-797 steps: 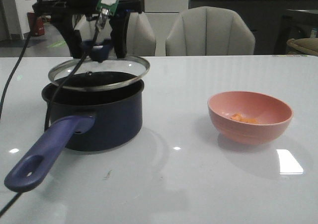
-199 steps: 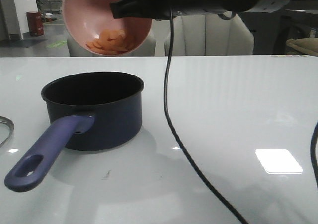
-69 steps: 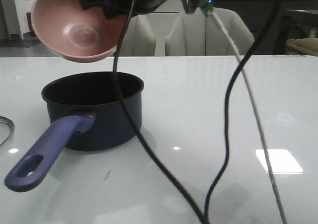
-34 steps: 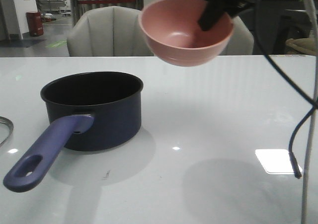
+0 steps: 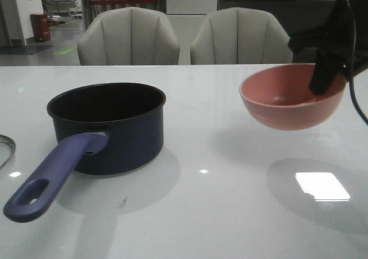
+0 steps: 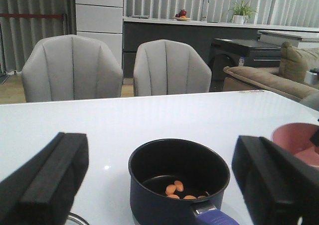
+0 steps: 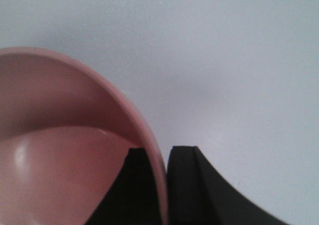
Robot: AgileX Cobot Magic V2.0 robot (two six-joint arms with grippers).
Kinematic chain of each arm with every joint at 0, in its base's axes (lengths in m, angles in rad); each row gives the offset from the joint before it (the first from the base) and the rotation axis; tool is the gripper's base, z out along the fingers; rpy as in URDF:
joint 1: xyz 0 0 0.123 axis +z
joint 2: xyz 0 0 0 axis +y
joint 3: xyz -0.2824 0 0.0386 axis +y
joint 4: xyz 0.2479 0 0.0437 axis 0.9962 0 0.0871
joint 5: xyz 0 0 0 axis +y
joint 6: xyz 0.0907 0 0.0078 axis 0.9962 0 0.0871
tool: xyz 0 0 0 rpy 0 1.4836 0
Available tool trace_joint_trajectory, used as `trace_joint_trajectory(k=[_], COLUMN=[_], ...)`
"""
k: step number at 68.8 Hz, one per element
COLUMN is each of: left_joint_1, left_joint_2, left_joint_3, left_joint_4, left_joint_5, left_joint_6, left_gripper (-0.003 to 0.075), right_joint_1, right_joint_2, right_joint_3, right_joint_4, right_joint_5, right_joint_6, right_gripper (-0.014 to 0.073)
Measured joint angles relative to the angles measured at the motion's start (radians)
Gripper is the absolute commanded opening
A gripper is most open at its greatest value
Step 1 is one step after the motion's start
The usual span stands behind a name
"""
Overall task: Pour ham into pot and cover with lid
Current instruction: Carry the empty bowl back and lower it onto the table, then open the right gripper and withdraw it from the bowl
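The dark navy pot [image 5: 106, 127] stands at the table's left, its purplish-blue handle [image 5: 52, 176] pointing toward the front. Several orange-pink ham chunks [image 6: 175, 189] lie on its black bottom. My left gripper [image 6: 159, 181] is open, its fingers wide apart on the near side of the pot [image 6: 179, 177]; it is out of the front view. My right gripper [image 5: 322, 78] is shut on the rim of the empty pink bowl [image 5: 290, 98], which hangs upright above the table at the right. One finger is inside the bowl [image 7: 60, 150] and one outside. Only an edge of the lid [image 5: 4, 150] shows at far left.
Two grey chairs [image 5: 129, 35] [image 5: 241, 35] stand behind the white table [image 5: 201, 213]. A black cable [image 5: 352, 75] hangs from the right arm at the right edge. The bowl [image 6: 294, 142] shows at the side of the left wrist view.
The right gripper has carried the emptied bowl away from above the pot, rightward and down, to the table's right side. The pot has not moved.
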Motion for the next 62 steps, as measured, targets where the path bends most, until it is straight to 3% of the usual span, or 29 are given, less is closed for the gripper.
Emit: trace_joint_trajectory(k=[20,30,37,45,62], left_joint_1=[0.000,0.000,0.000,0.000,0.000], left_joint_2=[0.000,0.000,0.000,0.000,0.000], left_joint_3=[0.000,0.000,0.000,0.000,0.000], left_joint_4=[0.000,0.000,0.000,0.000,0.000], left_joint_5=[0.000,0.000,0.000,0.000,0.000], left_joint_6=[0.000,0.000,0.000,0.000,0.000], left_gripper=[0.0617,0.0617,0.0617,0.0617,0.0617], right_joint_1=[-0.004,-0.004,-0.004,-0.004,-0.004], right_joint_2=[0.103,0.135,0.147,0.147,0.107], right_joint_3=[0.004,0.004,0.004,0.004,0.004], right_joint_4=[0.048,0.087,0.094,0.091,0.023], right_joint_5=[-0.014,-0.032,-0.037,-0.038,-0.025], right_joint_6=[0.010,0.010,0.010,0.010,-0.019], right_gripper=[0.0148,0.0237,0.0372,0.0460,0.0476])
